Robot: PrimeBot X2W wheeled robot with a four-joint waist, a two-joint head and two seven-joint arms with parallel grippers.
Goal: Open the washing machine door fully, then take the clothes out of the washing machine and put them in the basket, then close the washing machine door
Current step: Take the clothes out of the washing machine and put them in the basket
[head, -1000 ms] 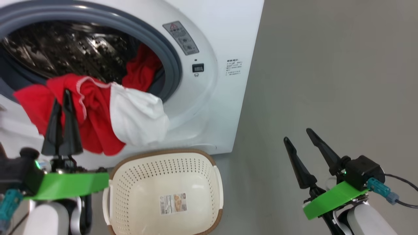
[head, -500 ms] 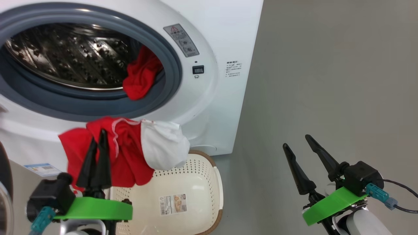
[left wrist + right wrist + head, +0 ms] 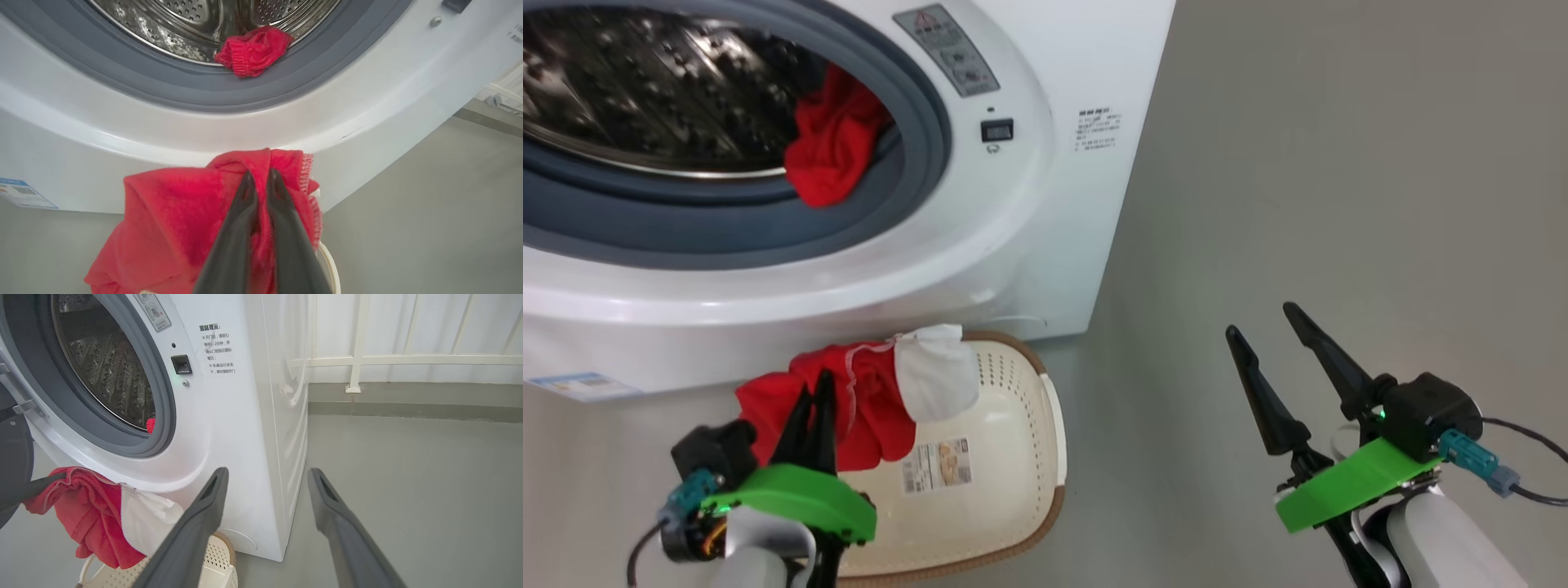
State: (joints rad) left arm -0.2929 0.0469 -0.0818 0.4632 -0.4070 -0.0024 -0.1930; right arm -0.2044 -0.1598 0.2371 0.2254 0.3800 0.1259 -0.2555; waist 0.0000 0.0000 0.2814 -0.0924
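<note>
The left gripper [image 3: 815, 389] sits at the near left. Its two dark fingers [image 3: 239, 232] are pressed side by side and point away from the body, pinching a red garment [image 3: 874, 412] between them. Behind it come a green wrist plate [image 3: 792, 494], a black housing [image 3: 715, 447] and the pale left forearm [image 3: 756, 562], which reaches to the near edge. The right gripper [image 3: 1261, 320] hangs at the near right, well apart from the left. Its fingers are spread wide in a V, tilted slightly left and empty. The pale right forearm [image 3: 1441, 539] slants in from the near right corner.
</note>
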